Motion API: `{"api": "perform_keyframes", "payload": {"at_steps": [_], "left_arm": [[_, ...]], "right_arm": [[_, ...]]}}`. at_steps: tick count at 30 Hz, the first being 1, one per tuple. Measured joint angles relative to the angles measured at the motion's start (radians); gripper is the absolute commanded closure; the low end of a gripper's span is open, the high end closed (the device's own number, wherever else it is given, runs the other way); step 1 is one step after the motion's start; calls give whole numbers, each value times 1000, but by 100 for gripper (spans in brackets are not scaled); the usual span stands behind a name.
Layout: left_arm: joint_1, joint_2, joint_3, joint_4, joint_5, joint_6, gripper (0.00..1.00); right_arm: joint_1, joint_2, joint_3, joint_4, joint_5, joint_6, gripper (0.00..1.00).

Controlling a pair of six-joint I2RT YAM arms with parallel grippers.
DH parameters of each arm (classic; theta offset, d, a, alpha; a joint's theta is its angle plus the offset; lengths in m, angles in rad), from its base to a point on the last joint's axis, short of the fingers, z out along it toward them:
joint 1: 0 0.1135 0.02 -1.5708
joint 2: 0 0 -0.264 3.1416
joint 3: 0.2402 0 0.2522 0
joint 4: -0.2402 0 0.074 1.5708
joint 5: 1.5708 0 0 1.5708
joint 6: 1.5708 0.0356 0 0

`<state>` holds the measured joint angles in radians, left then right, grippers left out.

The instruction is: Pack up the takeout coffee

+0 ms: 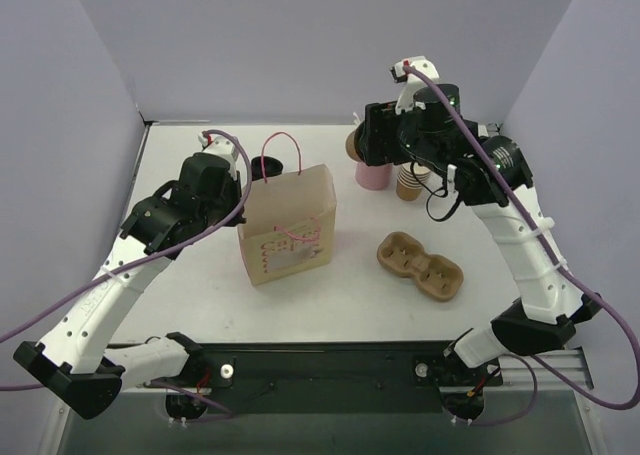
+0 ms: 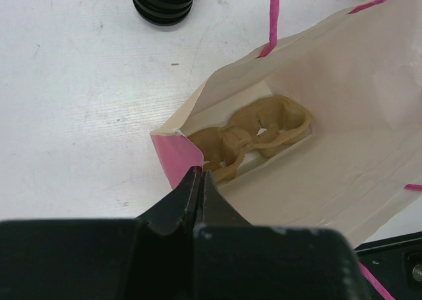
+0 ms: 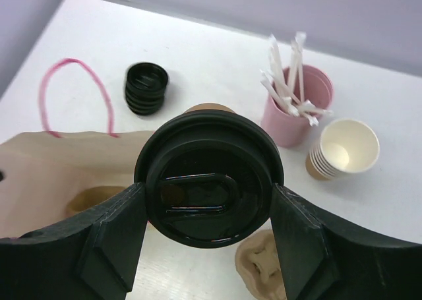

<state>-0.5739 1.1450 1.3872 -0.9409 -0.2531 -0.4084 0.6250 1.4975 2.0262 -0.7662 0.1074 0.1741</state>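
The takeout coffee [image 3: 208,178], a brown cup with a round black lid, sits between the fingers [image 3: 112,234] of my right gripper [image 3: 208,201], which is shut on it. In the top view the cup [image 1: 352,145] hangs in my right gripper [image 1: 362,147] above the table, behind and to the right of the tan paper bag [image 1: 288,225]. My left gripper [image 2: 200,175] is shut on the bag's pink-lined rim [image 2: 175,156] at its left corner and holds the mouth open. A tan cup carrier [image 2: 257,132] lies inside the bag.
A second cup carrier [image 1: 421,265] lies on the table right of the bag. A pink cup of stirrers [image 1: 371,173] and a stack of lidless paper cups [image 1: 411,183] stand at the back. A stack of black lids [image 1: 268,167] is behind the bag.
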Motion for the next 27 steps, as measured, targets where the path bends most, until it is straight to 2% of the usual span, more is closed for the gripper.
{"api": "perform_keyframes", "payload": {"at_steps": [4,11,20,26,27], "left_arm": [[1,4,0,11,12,0,100],[1,9,0,44,53,1,100],[1,34,18,143,142,-3,100],[2,24,-11,261,201,-7,100],[2,24,-11,266,207,-7,91]], "right_arm": [[81,-8,57,9,-27,-19,46],[179,18,43,32,-125,-67,47],[288,54,-80,40,-138,-149,49],[306,39,-173,29,-119,-205,49],[306,30,-196,27,-118,-211,50]]}}
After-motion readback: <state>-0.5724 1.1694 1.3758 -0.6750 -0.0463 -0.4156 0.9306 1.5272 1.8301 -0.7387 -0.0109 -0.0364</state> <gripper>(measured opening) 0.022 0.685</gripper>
